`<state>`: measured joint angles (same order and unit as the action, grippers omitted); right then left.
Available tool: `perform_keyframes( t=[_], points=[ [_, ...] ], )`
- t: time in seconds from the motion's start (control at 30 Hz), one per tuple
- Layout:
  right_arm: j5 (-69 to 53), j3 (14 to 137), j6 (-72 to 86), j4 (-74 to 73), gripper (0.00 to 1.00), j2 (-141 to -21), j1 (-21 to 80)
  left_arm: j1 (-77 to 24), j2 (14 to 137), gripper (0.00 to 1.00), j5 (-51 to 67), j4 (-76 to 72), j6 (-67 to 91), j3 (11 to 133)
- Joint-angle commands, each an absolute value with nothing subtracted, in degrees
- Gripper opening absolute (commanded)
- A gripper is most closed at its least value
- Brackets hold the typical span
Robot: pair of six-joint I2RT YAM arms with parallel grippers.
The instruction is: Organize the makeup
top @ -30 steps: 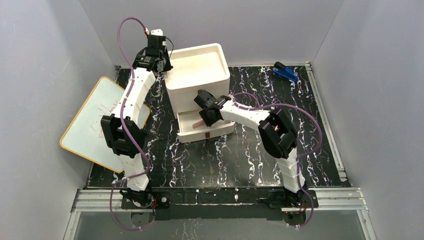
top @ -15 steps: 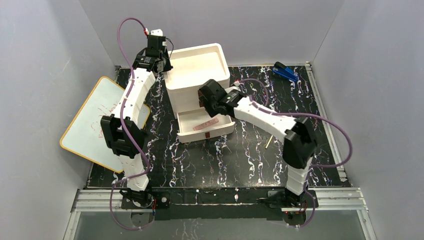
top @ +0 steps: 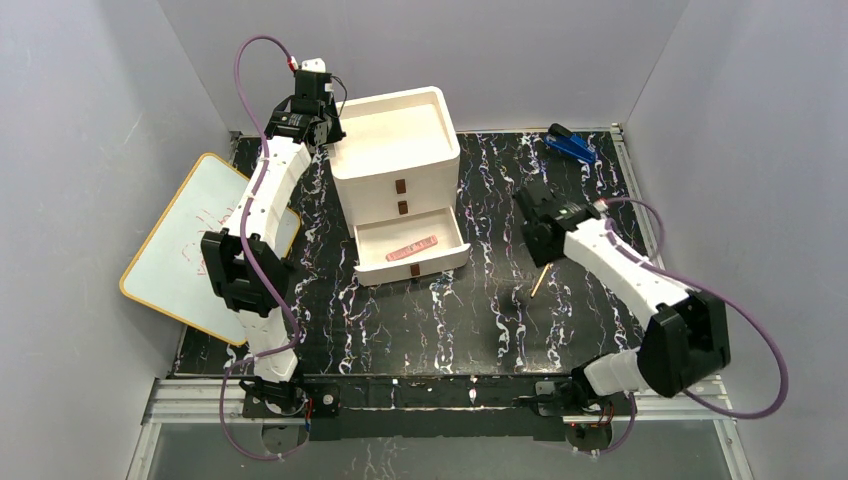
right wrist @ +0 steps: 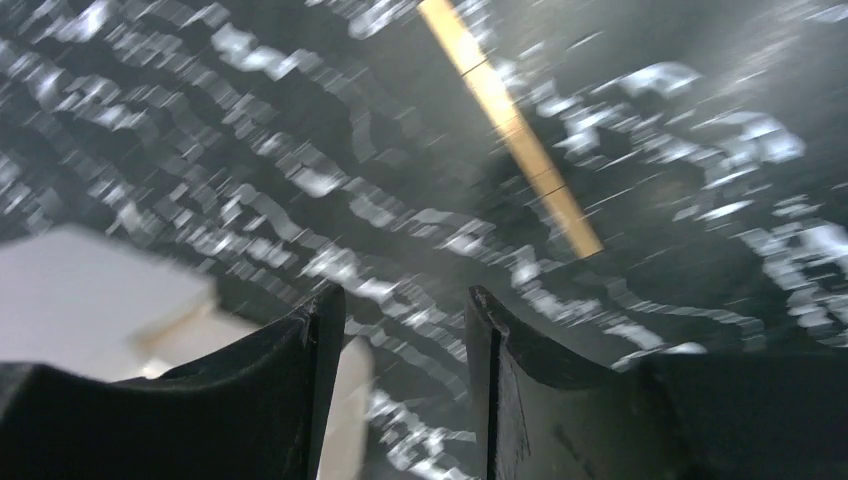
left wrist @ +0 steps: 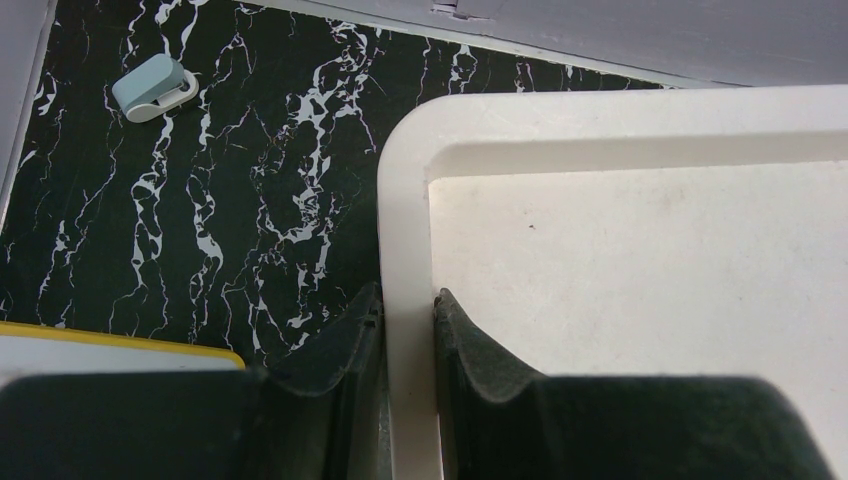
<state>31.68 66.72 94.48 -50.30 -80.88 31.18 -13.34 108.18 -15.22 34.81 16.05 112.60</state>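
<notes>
The white drawer unit (top: 400, 150) stands at the back centre with its bottom drawer (top: 410, 262) pulled out. A long pinkish palette (top: 412, 247) lies inside that drawer. My left gripper (top: 325, 130) is shut on the left rim of the unit's top tray (left wrist: 408, 300), one finger on each side. My right gripper (top: 538, 225) hangs open and empty over the table, right of the drawer. A thin yellowish stick (top: 538, 283) lies on the table just beside it, and it shows blurred ahead of the fingers as the stick (right wrist: 510, 125) in the right wrist view.
A blue stapler-like object (top: 571, 145) sits at the back right. A whiteboard with a yellow edge (top: 195, 245) lies over the table's left edge. A small pale grey-blue block (left wrist: 153, 88) lies behind the unit's left corner. The table (top: 450, 320) is black with white veins.
My right gripper has let the pinkish palette go in the bottom drawer, opened, and swung right to above the table beside the stick. The left arm has not moved.
</notes>
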Motion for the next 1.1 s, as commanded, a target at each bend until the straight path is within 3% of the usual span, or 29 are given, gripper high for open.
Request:
perform_keyframes(
  t=[0.0,0.2,0.43,0.6,1.07],
  points=[
    [33.54,59.35,89.28,-54.93,0.55,-72.19,23.92,-13.58,112.24,0.00,-9.34,50.85,15.34,108.48],
    [32.59,53.29,85.52,-54.18,0.53,-69.68,19.43,-13.69,113.47,0.00,-8.27,50.73,15.76,109.16],
    [27.31,45.13,80.22,-41.30,0.52,-73.63,16.99,-13.63,113.06,0.00,-9.11,51.02,15.22,108.69],
    [26.63,47.44,77.33,-37.92,0.50,-80.66,16.70,-13.65,113.20,0.00,-9.23,51.14,15.11,108.55],
    [25.79,50.74,73.57,-31.63,0.47,-85.70,16.63,-13.65,113.85,0.00,-9.05,51.74,15.04,109.52]
  ],
)
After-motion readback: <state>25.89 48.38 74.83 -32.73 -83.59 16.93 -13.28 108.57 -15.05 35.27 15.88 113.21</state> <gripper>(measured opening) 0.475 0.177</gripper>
